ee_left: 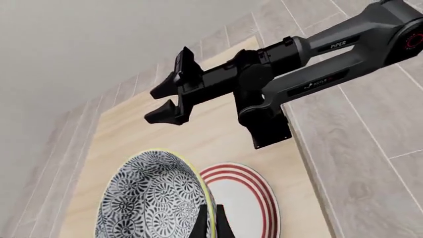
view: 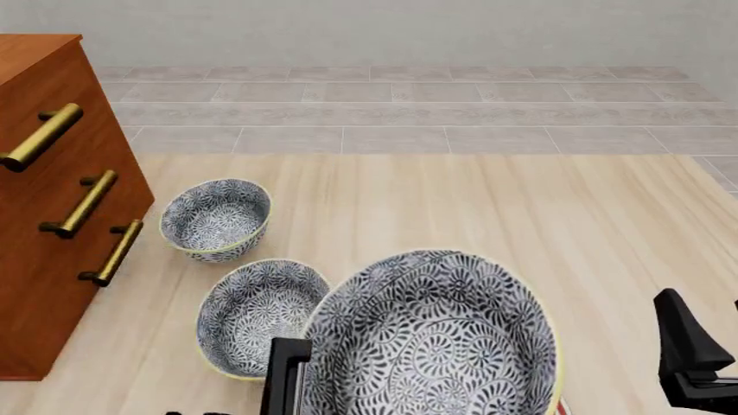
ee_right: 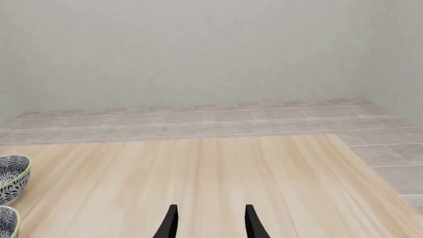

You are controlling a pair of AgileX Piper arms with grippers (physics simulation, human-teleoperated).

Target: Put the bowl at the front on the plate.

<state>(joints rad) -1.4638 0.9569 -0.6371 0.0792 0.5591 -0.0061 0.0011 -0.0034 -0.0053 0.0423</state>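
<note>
Bowl [view: 433,341] hangs lifted above the plate [ee_left: 241,198], its rim pinched by the left gripper [ee_left: 210,223]; right gripper [ee_right: 210,222] waits with fingers apart.

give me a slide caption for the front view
Left gripper lifts a blue-grey floral bowl near the camera; two matching bowls sit beside a wooden drawer cabinet.

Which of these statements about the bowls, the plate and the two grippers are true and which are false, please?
1. The left gripper grips the rim of a patterned bowl. True.
2. The right gripper holds a bowl. False: it is open, holding nothing.
3. Three patterned bowls are visible in the front view. True.
4. The plate has blue rings. False: red rings.
5. The wooden cabinet stands on the right. False: on the left, beside the other bowls.
</note>
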